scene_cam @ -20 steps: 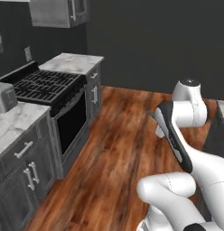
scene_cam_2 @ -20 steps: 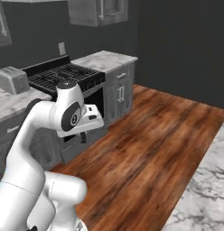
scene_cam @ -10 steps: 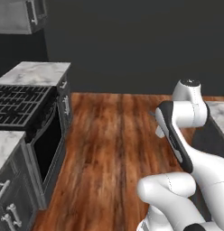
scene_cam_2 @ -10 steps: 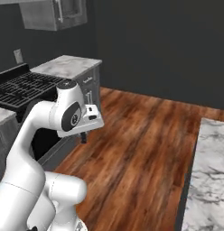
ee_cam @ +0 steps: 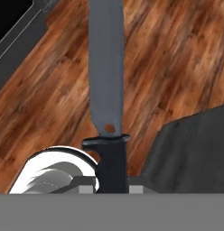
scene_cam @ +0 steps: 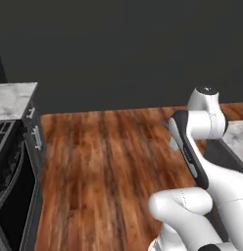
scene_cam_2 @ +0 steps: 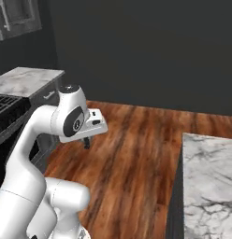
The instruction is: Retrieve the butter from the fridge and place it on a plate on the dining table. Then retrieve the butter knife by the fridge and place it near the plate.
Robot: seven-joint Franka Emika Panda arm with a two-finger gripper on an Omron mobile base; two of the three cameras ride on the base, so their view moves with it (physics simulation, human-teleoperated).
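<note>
The butter knife (ee_cam: 106, 81) is held in the gripper (ee_cam: 111, 180): in the hand view its black handle is clamped between the fingers at the bottom edge, and the grey blade runs straight up the frame, away from the camera, out past the top edge. A small brownish spot is seen on the blade just above the black guard. Below the blade the wooden floor (ee_cam: 177, 54) is seen, with a dark grey panelled surface at lower right and a dark appliance edge at upper left; what that grey surface belongs to cannot be told from this view. In the right base view the gripper (scene_cam_2: 86, 141) is carried low under the white hand, well above the floor, with a dark piece hanging below it; the knife itself is too small there to be made out. The marble top of the dining table (scene_cam_2: 209, 182) is seen at the lower right of that view, well apart from the hand. On the left side, a marble-topped grey cabinet (scene_cam_2: 29, 80) stands beside the black stove (scene_cam: 8, 166). In the left base view the arm is folded in the lower right, over the floor (scene_cam: 99, 162), with a dark wall behind.
</note>
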